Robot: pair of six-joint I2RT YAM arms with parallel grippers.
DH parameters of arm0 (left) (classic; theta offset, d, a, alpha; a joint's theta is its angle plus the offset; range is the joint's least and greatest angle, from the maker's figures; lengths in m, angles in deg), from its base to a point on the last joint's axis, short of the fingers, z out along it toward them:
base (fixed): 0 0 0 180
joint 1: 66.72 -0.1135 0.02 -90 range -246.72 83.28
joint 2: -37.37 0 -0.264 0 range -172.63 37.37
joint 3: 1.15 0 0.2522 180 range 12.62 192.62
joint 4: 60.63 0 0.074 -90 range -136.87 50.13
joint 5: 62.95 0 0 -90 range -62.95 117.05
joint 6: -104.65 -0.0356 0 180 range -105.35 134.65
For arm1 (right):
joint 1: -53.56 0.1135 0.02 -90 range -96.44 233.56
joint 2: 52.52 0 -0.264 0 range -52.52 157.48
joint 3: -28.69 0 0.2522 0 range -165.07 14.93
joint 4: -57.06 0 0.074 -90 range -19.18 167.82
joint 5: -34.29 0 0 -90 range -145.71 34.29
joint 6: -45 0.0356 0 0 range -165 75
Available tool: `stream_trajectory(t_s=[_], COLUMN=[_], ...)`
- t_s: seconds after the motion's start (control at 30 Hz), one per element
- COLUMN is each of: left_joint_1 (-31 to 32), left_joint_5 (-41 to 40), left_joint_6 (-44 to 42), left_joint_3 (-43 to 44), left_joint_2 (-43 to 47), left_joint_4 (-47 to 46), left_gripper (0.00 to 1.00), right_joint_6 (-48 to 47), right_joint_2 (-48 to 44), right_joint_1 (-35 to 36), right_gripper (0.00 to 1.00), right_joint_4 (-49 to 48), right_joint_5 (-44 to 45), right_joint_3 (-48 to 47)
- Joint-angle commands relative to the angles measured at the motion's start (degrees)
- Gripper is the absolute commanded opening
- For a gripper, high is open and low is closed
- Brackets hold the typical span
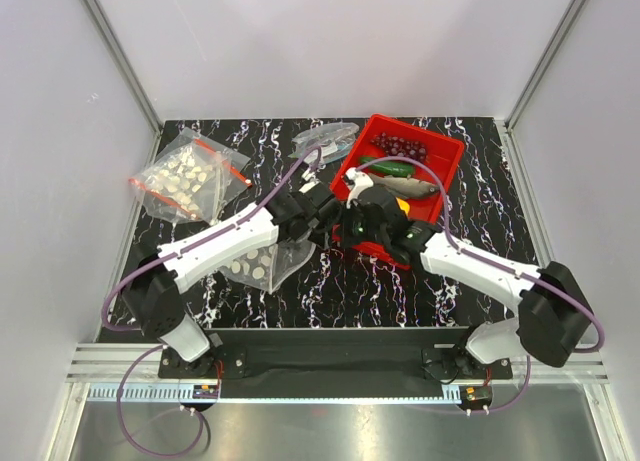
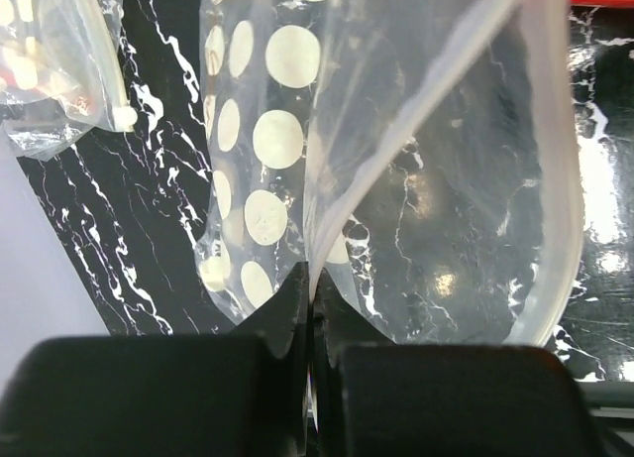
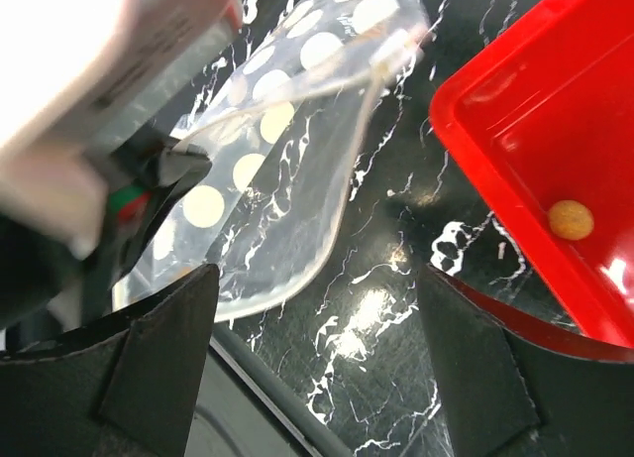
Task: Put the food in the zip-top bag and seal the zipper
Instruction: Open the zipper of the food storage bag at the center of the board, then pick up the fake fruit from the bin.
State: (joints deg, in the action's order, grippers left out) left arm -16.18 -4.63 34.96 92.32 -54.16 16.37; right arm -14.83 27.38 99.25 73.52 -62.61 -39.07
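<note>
Both stretched inward, left gripper (image 2: 309,290) pinches the zip-top bag (image 2: 267,140), right gripper (image 3: 317,300) gapes beside red tray (image 3: 495,130).

It is looking like a robot lab. Plain white walls (image 1: 330,41) are standing around a black streaky table (image 1: 330,291), metal bars (image 1: 115,51) are holding the corners, and purple wires (image 1: 128,279) are looping off the left arm (image 1: 215,246) and right arm (image 1: 480,266).

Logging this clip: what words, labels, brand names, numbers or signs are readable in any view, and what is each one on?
No text is legible in any view.
Dark marks on the white arm housing, right wrist view: too blurred to read.
Zip-top bag: only white dots, no lettering I can make out.
Red tray: no label visible.
</note>
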Motion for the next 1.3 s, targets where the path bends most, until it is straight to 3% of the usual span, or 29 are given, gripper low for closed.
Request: stream_trajectory(t_s=[0.0, 0.13, 0.33, 0.57, 0.73, 0.8, 1.1, 1.27], left_joint_1=[-1.50, -2.73, -3.79, -4.22, -4.58, -4.67, -4.84, -4.84], left_joint_5=[1.00, 1.62, 3.73, 6.28, 6.81, 6.46, 5.05, 4.52], left_joint_6=[-1.42, -2.12, -2.12, -3.61, -4.14, -4.32, -4.23, -4.14], left_joint_3=[-0.34, -0.25, -0.68, -3.67, -6.14, -6.57, -7.89, -8.25], left_joint_2=[1.70, 2.93, 5.39, 8.29, 9.96, 10.31, 11.90, 12.51], left_joint_4=[-2.60, -2.95, -5.93, -9.98, -11.48, -11.65, -12.09, -12.09], left_gripper=[0.00, 0.00, 0.00, 0.00, 0.00, 0.00, 0.00, 0.00], right_joint_6=[-1.43, -1.26, 2.86, -3.09, -8.46, -9.25, -10.84, -9.52], right_joint_2=[-4.39, -9.49, -13.10, -5.38, 1.04, 4.28, 18.87, 22.31], right_joint_1=[-1.92, -5.17, -11.75, -15.63, -23.62, -25.82, -28.11, -28.20], right_gripper=[0.87, 0.89, 1.00, 1.00, 1.00, 1.00, 1.00, 1.00], right_joint_4=[1.52, 2.92, 9.06, 16.80, 16.63, 17.60, 20.15, 18.48], right_joint_5=[1.71, 5.04, 18.13, 28.60, 18.70, 18.59, 17.01, 12.09], right_joint_3=[-0.50, 1.79, 3.11, -5.75, -10.41, -12.44, -22.11, -21.59])
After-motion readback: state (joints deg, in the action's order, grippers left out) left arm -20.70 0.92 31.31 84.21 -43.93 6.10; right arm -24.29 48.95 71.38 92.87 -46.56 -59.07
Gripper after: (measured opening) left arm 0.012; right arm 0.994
